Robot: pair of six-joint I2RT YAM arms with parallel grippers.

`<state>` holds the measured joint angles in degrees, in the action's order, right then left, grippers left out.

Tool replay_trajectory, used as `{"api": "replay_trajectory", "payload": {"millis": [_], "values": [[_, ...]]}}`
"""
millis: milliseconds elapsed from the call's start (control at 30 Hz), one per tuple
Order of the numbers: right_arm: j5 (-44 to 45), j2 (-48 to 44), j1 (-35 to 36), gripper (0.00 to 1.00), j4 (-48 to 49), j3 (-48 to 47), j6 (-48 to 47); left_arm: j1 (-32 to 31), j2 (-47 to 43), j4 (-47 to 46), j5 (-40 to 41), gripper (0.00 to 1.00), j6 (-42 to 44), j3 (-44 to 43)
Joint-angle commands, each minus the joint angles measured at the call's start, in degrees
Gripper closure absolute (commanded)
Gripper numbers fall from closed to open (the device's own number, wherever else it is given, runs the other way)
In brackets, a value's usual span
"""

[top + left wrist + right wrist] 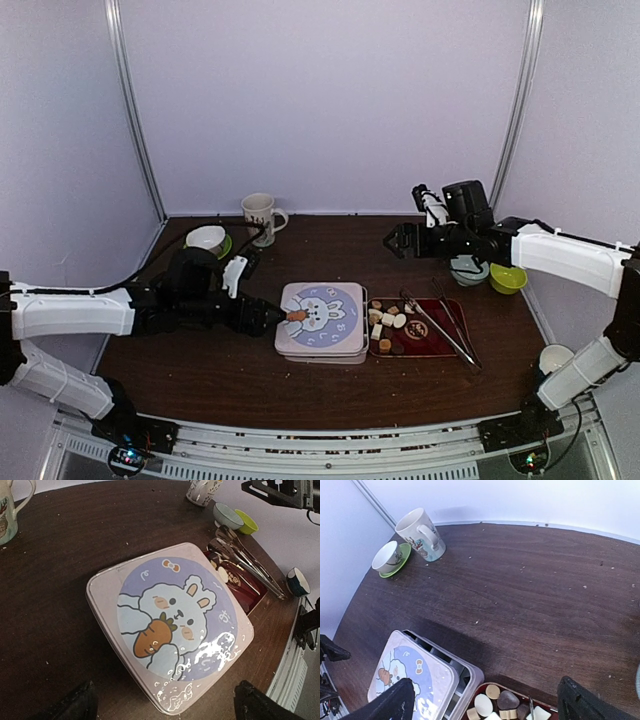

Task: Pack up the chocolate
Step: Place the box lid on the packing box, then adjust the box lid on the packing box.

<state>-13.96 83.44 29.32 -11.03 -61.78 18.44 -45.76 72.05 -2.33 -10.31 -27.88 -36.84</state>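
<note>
chocolate (pixel 386 322): piled at the left end of the red tray (pixel 425 354), just right of the bunny-lid box (pixel 322 322); tongs (pixel 442 326) across the tray's right half. lid (pixel 410 672) askew, baring a strip of box along the tray side. left gripper (pixel 276 318): spread wide, empty, raised near the box's left edge. right gripper (pixel 393 241): spread wide, empty, raised over bare table (pixel 330 250) behind the tray. free room from box back to the mug (pixel 261 214) by the rear wall.

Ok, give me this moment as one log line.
left gripper: open, at box lid | right gripper: open, raised | chocolate: in red tray | tongs: on tray
</note>
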Motion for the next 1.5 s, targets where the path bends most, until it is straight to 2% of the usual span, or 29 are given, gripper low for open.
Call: {"api": "replay_trajectory", "payload": {"millis": [0,133,300,467,700,800,967,1200,1467], "values": [[10.7,-5.9,-0.2,0.00,-5.3,-1.9,-3.9,-0.2,-3.8,4.7,3.0,0.02,2.4,-2.3],[14.4,-13.1,-0.2,0.00,-4.5,0.3,-6.7,-0.2,-6.9,7.7,3.9,0.02,3.4,-2.7],[18.0,-21.2,-0.2,0.00,-3.0,3.8,-4.0,-0.2,-10.0,9.1,3.6,0.02,4.7,-2.7],[12.8,-25.2,-0.3,0.00,-3.5,6.0,-3.4,-1.3,-10.9,10.8,-0.4,0.02,6.1,-2.7],[6.5,-26.9,-0.3,0.00,-4.2,9.5,-1.9,-6.4,-11.8,16.5,6.2,0.02,5.8,-2.3],[3.2,-26.1,-0.2,0.00,-2.7,11.8,-0.2,-8.8,-11.1,16.0,9.1,0.02,5.2,-1.3],[-1.3,-23.2,0.7,0.00,-0.8,14.1,3.2,-14.0,-11.1,7.8,12.5,0.02,8.4,3.4],[-1.6,-16.6,5.9,0.00,1.3,14.8,5.5,-14.8,-7.2,4.5,16.9,0.02,13.0,6.9],[-1.7,-4.2,10.8,0.00,1.1,9.2,5.9,-15.1,-1.2,-1.7,19.6,0.02,15.8,8.2]]}}
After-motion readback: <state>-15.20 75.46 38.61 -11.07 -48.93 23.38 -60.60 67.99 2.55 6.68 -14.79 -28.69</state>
